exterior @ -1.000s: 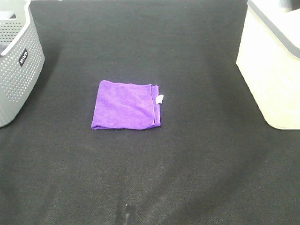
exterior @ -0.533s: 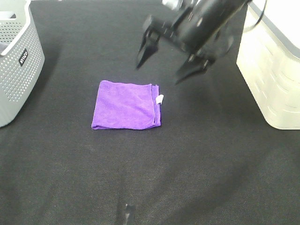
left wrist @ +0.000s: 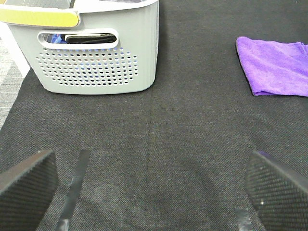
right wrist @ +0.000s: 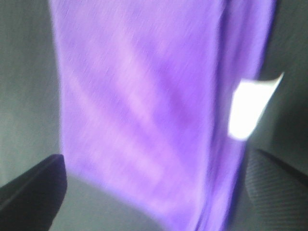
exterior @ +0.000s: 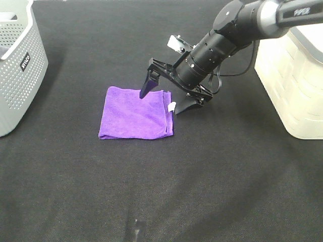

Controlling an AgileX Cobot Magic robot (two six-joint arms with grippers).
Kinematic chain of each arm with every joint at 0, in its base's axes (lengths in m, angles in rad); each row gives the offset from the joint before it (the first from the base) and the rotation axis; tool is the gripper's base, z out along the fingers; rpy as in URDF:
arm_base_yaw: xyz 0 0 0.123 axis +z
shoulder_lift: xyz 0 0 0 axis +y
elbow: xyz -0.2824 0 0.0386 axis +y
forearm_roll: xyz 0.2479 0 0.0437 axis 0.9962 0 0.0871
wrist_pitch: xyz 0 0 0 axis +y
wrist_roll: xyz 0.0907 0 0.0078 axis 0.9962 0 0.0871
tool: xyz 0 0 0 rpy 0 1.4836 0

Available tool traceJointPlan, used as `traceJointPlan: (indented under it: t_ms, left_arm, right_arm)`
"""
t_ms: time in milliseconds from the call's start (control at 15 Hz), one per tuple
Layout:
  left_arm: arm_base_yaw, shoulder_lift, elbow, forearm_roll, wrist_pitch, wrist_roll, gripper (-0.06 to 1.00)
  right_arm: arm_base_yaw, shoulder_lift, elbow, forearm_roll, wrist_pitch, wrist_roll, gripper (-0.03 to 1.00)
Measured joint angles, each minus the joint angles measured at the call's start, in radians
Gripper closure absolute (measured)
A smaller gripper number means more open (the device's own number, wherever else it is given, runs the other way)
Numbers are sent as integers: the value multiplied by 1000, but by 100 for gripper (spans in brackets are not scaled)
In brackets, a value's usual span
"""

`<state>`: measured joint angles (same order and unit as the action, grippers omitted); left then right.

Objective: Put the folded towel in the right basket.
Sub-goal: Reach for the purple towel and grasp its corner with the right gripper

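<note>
High overview, low wrists — shared towel (exterior: 135, 113)

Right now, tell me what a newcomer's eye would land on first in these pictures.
The purple folded towel lies flat mid-way across the black table, a white tag at its right edge. The black right gripper reaches in from the upper right, open, fingertips either side of that tagged edge. A cream right basket stands at the right, a grey perforated basket at the left.
</note>
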<state>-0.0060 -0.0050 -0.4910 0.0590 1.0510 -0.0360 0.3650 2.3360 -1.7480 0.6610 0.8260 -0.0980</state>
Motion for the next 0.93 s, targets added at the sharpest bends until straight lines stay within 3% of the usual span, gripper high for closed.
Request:
traceJointPlan:
  t_ms: [267,600,800,933]
  left_arm:
    - [0,0,0,0,0,0,-4]
    - [0,0,0,0,0,0,-4]
    - [0,0,0,0,0,0,-4]
    - [0,0,0,0,0,0,-4]
  right_arm:
    - [-21,61,-45,-62,-22,9,1]
    - [-9,88,-60,-39,-42,22,5]
    - [65,137,-81,37,-136,18,14]
    - [125,157,-82,58,-201,12,27]
